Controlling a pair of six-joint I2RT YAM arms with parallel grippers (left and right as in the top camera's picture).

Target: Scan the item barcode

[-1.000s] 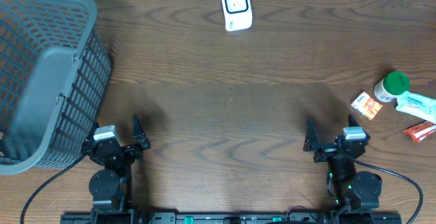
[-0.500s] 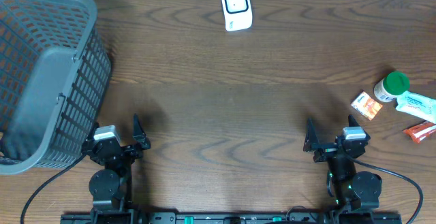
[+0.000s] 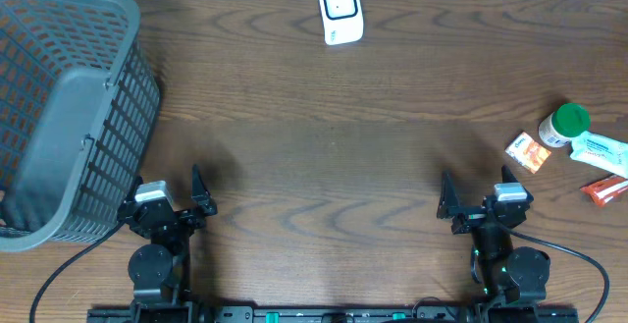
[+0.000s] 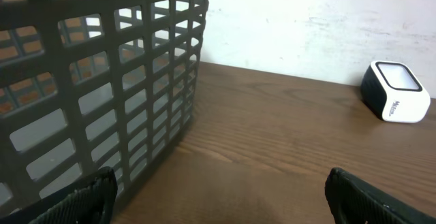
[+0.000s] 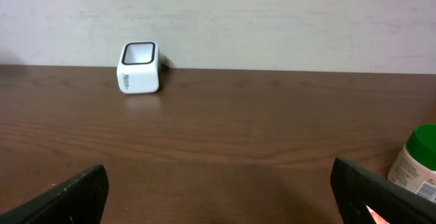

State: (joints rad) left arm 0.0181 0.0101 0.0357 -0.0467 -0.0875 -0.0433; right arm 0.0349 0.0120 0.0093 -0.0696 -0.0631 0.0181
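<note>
A: Dark wooden tabletop (image 3: 324,146). Where's the scanner?
B: White scanner (image 3: 340,11) at the far edge. A green-capped bottle (image 3: 564,125) and what may be snack packets (image 3: 599,151) lie far right. Both arms' jaws are apart and empty.

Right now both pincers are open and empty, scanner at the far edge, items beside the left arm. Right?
No: overhead view shows the items by the right arm. The left pincer and right pincer open, empty; scanner at far edge.

No visible change against the earlier overhead views. Left gripper (image 3: 162,197) and right gripper (image 3: 486,197): no displacement, same jaw spread
</note>
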